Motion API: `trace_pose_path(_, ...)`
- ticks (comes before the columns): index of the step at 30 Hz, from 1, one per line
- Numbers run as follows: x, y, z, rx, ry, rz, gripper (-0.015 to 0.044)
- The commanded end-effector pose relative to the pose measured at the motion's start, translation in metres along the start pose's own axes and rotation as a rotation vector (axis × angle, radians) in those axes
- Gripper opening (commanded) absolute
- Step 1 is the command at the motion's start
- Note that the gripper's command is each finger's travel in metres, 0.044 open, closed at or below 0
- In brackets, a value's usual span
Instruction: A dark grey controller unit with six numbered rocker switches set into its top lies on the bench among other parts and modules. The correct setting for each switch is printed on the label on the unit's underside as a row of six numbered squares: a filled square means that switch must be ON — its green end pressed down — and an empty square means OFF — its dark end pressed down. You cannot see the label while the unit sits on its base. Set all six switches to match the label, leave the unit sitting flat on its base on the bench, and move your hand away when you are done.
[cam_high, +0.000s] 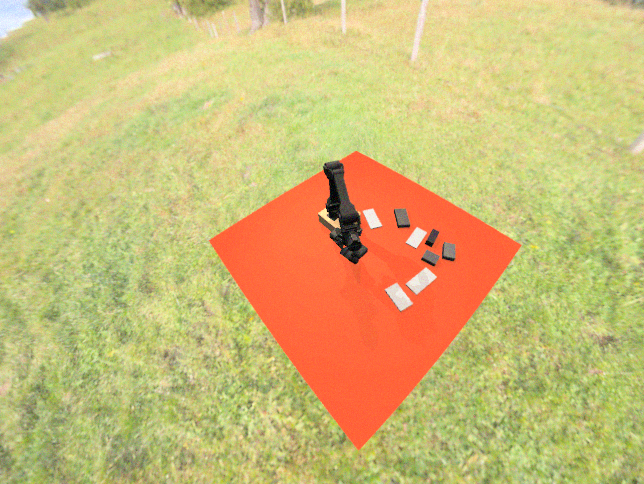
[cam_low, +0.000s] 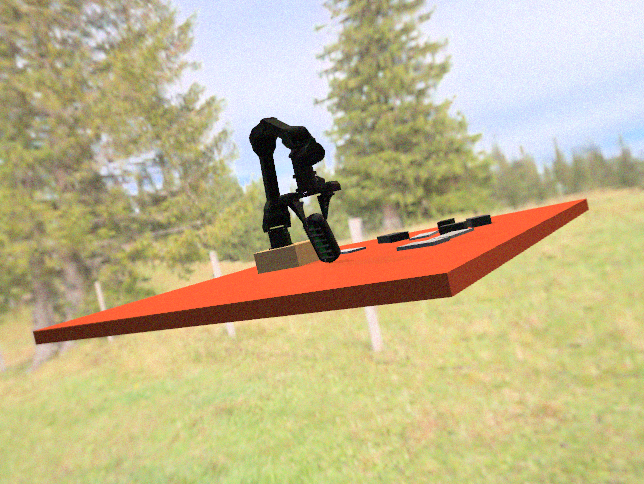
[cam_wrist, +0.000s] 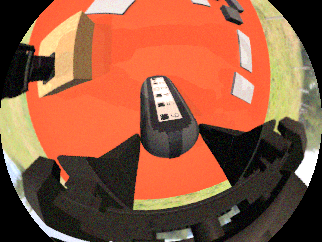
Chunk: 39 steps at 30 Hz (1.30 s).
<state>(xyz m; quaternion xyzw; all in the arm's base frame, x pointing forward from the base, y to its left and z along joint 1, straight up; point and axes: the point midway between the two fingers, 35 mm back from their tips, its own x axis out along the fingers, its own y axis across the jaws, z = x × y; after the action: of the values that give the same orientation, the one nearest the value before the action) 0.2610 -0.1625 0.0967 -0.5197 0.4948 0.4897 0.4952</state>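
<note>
The dark grey controller unit (cam_low: 323, 246) (cam_wrist: 171, 142) is held tilted steeply, its lower end low over the bench (cam_high: 333, 333) (cam_low: 364, 286). My gripper (cam_high: 354, 253) (cam_low: 316, 219) (cam_wrist: 169, 132) is shut on the unit near its upper end, one finger on each side. The white label (cam_wrist: 166, 110) on its underside faces the wrist camera. The three squares nearest the fingers look filled; the farther ones are too small to read surely. The switches, with green ends, face the exterior view, but their settings are too small to tell. In the top view the unit cannot be told from the gripper.
The arm's base stands on a tan block (cam_high: 327, 222) (cam_low: 275, 261) (cam_wrist: 84, 50). Pale flat plates (cam_high: 398, 297) (cam_wrist: 243, 88) and several dark modules (cam_high: 401, 218) (cam_low: 393, 237) lie on the bench, on the right in the top view.
</note>
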Motion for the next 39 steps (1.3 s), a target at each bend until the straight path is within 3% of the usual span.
trace_pose_path(1, 0.003, 0.001, 0.008, -0.003, -0.016, 0.009, 0.0338)
trace_pose_path(39, -0.001, 0.001, 0.047, -0.003, -0.019, 0.009, 0.0338)
